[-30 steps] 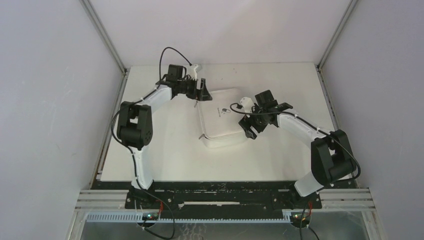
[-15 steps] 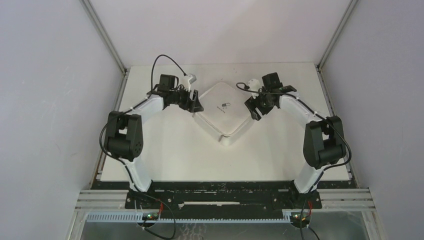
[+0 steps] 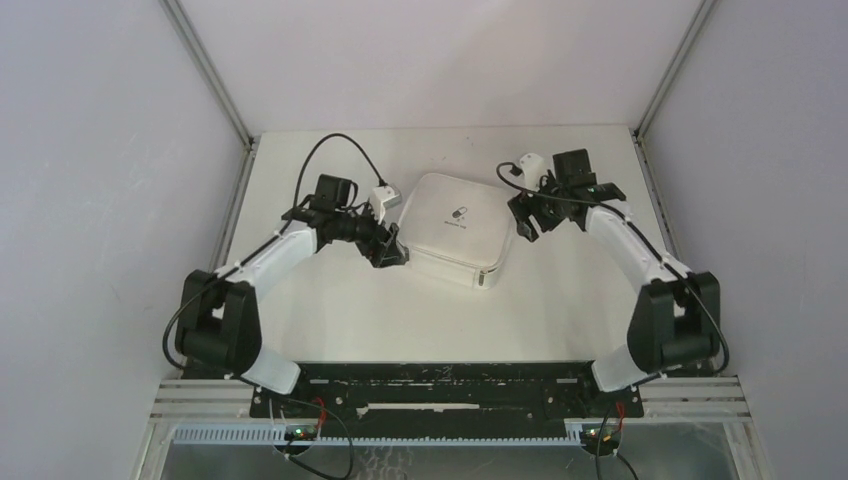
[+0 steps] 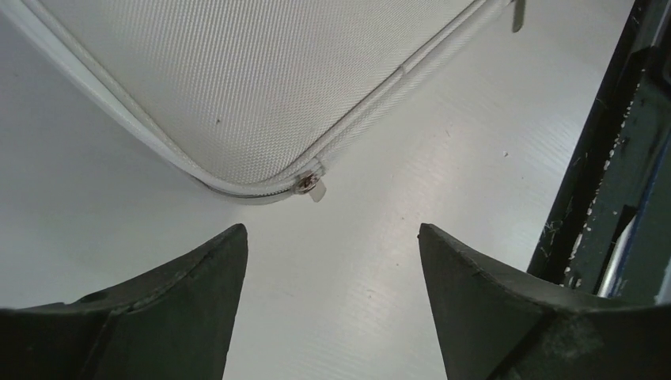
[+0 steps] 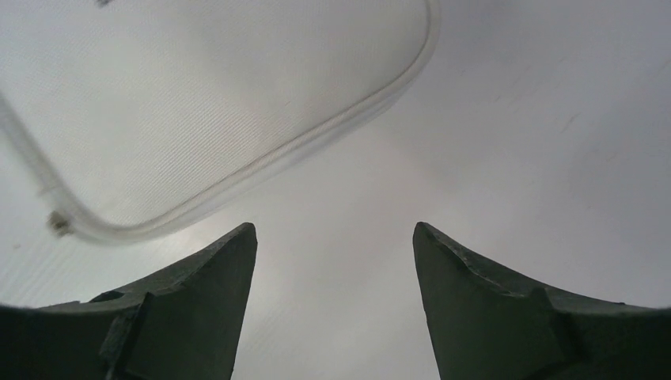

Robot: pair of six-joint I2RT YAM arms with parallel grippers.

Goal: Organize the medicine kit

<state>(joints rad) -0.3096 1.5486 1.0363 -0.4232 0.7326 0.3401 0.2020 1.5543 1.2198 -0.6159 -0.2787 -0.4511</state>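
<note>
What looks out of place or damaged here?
Nothing is spilled or damaged. The medicine kit lies closed and flat, only turned at a slant to the edges of the table. The left gripper and right gripper stand open beside it.

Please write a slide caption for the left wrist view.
Open left pincer over the table, facing the white case and its zipper pull.

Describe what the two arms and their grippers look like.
The left arm and right arm have white shells with bulky black joints. A thin black cable loops above the left wrist. The left gripper and right gripper each have two dark, matte fingers tapering to points. No markings show.
</note>
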